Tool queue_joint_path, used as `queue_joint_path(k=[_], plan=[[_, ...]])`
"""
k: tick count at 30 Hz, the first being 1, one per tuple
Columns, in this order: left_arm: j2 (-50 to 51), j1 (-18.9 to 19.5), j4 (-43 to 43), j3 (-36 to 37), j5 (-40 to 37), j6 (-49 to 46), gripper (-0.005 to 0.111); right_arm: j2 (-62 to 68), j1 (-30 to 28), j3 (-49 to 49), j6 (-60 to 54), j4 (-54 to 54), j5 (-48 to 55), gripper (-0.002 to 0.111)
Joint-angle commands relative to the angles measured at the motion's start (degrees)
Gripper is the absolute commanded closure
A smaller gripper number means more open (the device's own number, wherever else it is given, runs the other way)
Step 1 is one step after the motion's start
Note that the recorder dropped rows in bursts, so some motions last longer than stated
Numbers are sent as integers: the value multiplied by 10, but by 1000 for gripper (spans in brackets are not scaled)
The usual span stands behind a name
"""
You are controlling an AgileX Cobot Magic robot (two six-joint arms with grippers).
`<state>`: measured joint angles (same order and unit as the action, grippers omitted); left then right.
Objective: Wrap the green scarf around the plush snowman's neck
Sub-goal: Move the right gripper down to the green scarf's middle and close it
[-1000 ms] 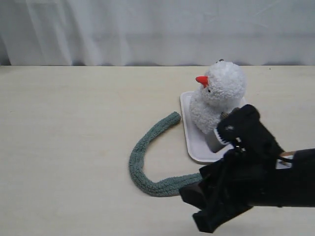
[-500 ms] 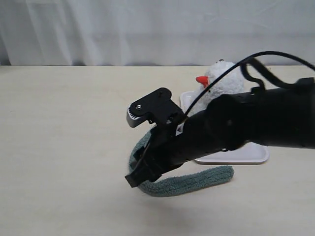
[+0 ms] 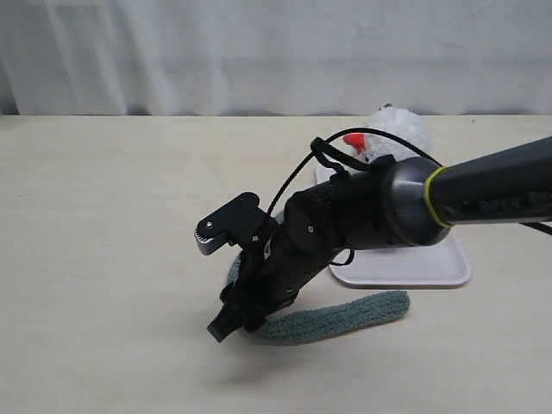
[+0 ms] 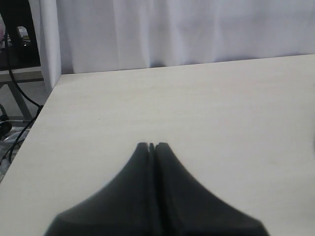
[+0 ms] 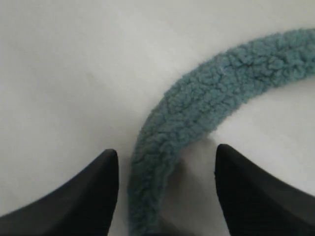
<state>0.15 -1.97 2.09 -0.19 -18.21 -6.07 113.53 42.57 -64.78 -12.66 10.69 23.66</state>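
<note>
Lying on the tabletop: the green scarf (image 3: 345, 317) is flat on the pale tabletop (image 3: 112, 216); one rounded end is just in front of the white tray (image 3: 431, 269), and the strip runs left from there to a bend under the right arm (image 3: 345, 224)
Scarf in the right wrist view: the fuzzy grey-green strip (image 5: 197, 108) curves over the tabletop and passes between the two dark fingers (image 5: 93, 196) of the right jaws
Right jaws: wide apart, one finger on each side of the scarf's bend, holding nothing; whether they touch the fabric I cannot tell
Right arm: black, with a grey outer section and a yellow-green band, it reaches in from the right of the exterior view and past the middle, its tip angled down at the scarf's bend
Snowman: the plush snowman (image 3: 401, 129) shows only its fluffy white head and orange-red nose (image 3: 353, 140) above the arm, at the far side of the tray; its body is hidden
Neck: the snowman's neck is hidden behind the arm
Tray: white and rectangular with rounded corners; its near edge and right part are visible, the rest is covered by the arm
Left wrist view: the left jaws are pressed together, dark fingers (image 4: 128, 196) meeting tip to tip, holding nothing, over bare tabletop near its corner
Backdrop: a white curtain (image 3: 259, 52) hangs behind the far edge of the tabletop
</note>
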Motion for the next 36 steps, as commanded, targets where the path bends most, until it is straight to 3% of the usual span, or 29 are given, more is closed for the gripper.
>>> queue_joint_path(k=[1,16,25,36], plan=[[-2,2,1,2,5,4,107,12,1,-25,117,-120,30,53],[-2,2,1,2,5,4,107,37,2,-25,133,-107,22,54],[-2,2,1,2,5,4,107,36,2,-25,121,-107,33,104],[-2,2,1,2,5,4,107,-62,20,-25,118,-116,67,104]])
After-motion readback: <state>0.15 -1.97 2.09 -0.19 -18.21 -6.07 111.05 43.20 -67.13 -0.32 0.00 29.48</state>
